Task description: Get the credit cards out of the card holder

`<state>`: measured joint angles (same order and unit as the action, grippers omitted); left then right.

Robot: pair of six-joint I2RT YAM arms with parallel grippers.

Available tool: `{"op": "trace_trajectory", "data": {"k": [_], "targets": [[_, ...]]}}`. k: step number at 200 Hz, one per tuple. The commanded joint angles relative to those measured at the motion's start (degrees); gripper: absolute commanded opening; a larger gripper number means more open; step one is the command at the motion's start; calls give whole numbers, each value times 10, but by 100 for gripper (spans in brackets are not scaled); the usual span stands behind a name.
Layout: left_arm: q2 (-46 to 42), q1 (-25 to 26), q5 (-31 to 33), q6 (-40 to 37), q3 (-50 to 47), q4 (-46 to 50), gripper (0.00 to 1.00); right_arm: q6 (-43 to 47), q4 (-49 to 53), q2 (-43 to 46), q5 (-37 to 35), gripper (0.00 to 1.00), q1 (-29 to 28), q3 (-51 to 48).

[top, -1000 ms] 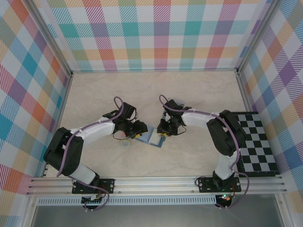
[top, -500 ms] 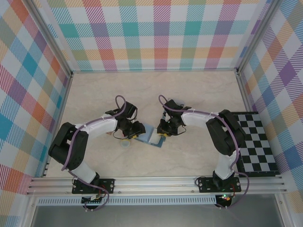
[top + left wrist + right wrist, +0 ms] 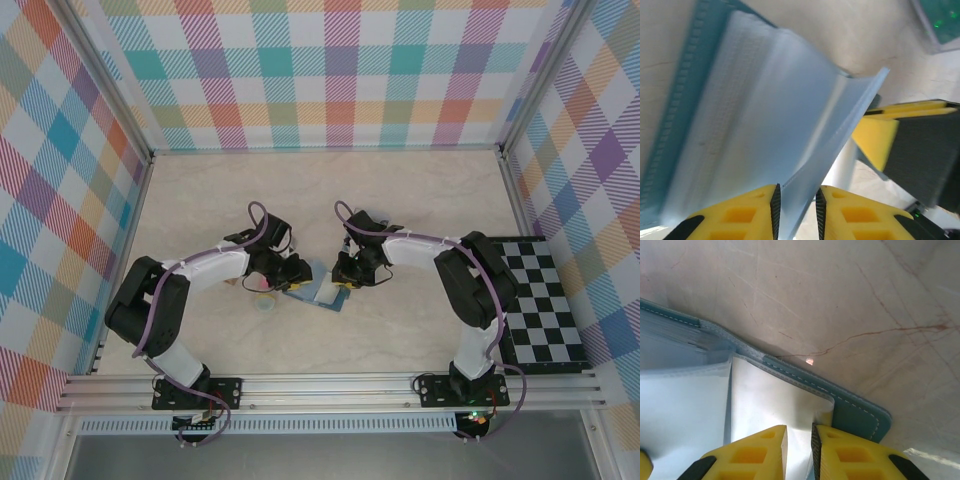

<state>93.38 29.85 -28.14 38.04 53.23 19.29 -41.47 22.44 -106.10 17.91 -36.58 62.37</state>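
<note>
The card holder [image 3: 318, 291] lies opened on the table [image 3: 420, 200], a little nearer than its middle, directly between your two grippers, with the pale blue inside facing up. Your left gripper [image 3: 291, 276] has its jaws drawn almost together on a thin pale-blue pocket leaf [image 3: 805, 150]. The leaf rises off the holder toward the wrist camera, and you seem to be closing on it to gape a pocket. Your right gripper [image 3: 345, 276] is likewise nearly closed, held over a pale leaf beside the stitched teal corner [image 3: 860, 412], probably to anchor the holder. Whether the credit cards sit inside those pockets you cannot tell.

The table is pale and smooth with fine reddish veins, so an unpinned holder would likely slide. A pink stick [image 3: 258, 285] and a small pale round thing [image 3: 265, 305] lie just beside your left gripper. A checkerboard mat [image 3: 535, 300] lies at the right edge. Plaid walls [image 3: 320, 70] close three sides.
</note>
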Motion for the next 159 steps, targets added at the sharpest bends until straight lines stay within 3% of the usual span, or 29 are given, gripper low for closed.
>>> {"op": "trace_trajectory", "data": {"k": [1, 45, 112, 159], "targets": [[0, -1, -73, 11, -15, -74, 26, 10, 16, -13, -2, 22, -3, 12], [15, 30, -82, 24, -16, -106, 26, 10, 5, 35, -22, 22, -2, 2], [74, 82, -80, 42, 8, -143, 24, -34, 1, 146, -128, 23, 7, -58], [98, 88, -65, 43, 19, -138, 19, -14, -28, 121, -29, 19, 9, -33]]}}
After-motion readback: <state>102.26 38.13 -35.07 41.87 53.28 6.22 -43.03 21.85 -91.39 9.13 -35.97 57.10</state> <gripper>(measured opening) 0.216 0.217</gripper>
